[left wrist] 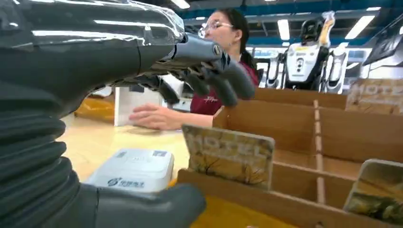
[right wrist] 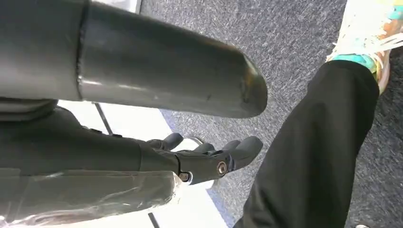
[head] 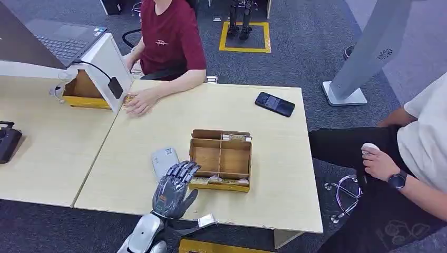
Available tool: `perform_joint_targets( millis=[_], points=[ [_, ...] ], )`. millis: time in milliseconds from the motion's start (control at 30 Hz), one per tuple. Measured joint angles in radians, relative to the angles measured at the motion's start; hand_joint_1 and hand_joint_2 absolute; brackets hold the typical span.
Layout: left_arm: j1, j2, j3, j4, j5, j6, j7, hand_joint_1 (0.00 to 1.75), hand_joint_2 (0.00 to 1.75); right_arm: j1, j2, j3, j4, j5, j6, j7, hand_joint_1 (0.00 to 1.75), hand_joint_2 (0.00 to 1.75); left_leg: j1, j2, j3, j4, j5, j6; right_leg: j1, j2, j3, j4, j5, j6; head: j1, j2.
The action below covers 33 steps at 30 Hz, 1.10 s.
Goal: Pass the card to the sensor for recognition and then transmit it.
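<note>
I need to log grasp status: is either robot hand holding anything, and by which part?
Nothing is held. The left hand hovers open beside the card box; the right hand hangs empty.

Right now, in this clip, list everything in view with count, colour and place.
divided cardboard box: one, brown, mid table.
hotel cards: at least two, beige-green, standing in the box's near slots.
card sensor: one, pale grey, left of the box.
phone: one, black, far right of table.
laptop: one, dark grey, far left.
white slanted stand: one, over a yellow-based box.
person in dark red shirt: one, seated across the table.
person in white shirt: one, seated right.
left hand: silver-grey, empty, fingers apart, near the box.
right hand: dark grey, hanging over carpet.
</note>
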Motion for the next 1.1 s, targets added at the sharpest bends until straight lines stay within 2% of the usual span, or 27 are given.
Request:
perform_joint_targets(
  millis=[167,500,667,800,900,967,1000,1100],
  points=[
    [0.0,-0.002,0.015,0.024,0.015,0.0,-0.004,1.75,1.75,0.0,0.001,0.0,0.0,0.0,0.002,0.0,0.0,0.0,0.0,0.0,0.0,0.0,0.0,0.0,0.0,0.0,0.0,0.0,0.0,0.0,0.0,0.0],
    [-0.007,-0.02,0.057,0.045,0.051,0.005,-0.06,1.75,1.75,0.0,0.004,-0.002,0.0,0.0,0.002,0.0,0.0,0.0,0.0,0.0,0.0,0.0,0.0,0.0,0.0,0.0,0.0,0.0,0.0,0.0,0.0,0.0],
    [-0.006,-0.042,0.099,0.056,0.106,0.005,-0.14,1.75,1.75,0.0,0.004,-0.003,0.0,0.0,0.003,0.0,0.0,0.0,0.0,0.0,0.0,0.0,0.0,0.0,0.0,0.0,0.0,0.0,0.0,0.0,0.0,0.0],
    [-0.006,-0.069,0.148,0.067,0.199,0.005,-0.248,1.75,1.75,0.0,0.004,-0.01,0.0,0.0,0.001,0.0,0.0,0.0,0.0,0.0,0.0,0.0,0.0,0.0,0.0,0.0,0.0,0.0,0.0,0.0,0.0,0.0],
    [-0.005,-0.084,0.161,0.069,0.281,0.005,-0.299,1.75,1.75,0.001,0.004,-0.019,0.0,0.0,-0.002,0.0,0.0,0.0,0.0,0.0,0.0,0.0,0.0,0.0,0.0,0.0,0.0,0.0,0.0,0.0,0.0,0.0],
    [-0.004,-0.088,0.16,0.058,0.356,0.005,-0.301,1.75,1.75,0.003,0.004,-0.024,0.0,-0.001,-0.005,-0.001,0.0,0.0,0.0,0.0,0.0,0.0,0.0,0.0,0.0,0.0,0.0,0.0,0.0,0.0,0.0,0.0],
    [-0.004,-0.085,0.151,0.042,0.396,0.005,-0.283,1.75,1.75,0.004,0.004,-0.026,0.0,-0.002,-0.008,-0.001,0.0,0.0,0.0,0.0,0.0,0.0,0.0,0.0,0.0,0.0,0.0,0.0,0.0,0.0,0.0,0.0],
    [-0.011,-0.036,0.053,-0.064,0.515,0.004,-0.182,1.75,1.75,0.009,0.004,-0.03,0.0,-0.007,-0.013,-0.003,0.0,0.0,0.0,0.0,0.0,0.0,0.0,0.0,0.0,0.0,0.0,0.0,0.0,0.0,0.0,0.0]
  ],
)
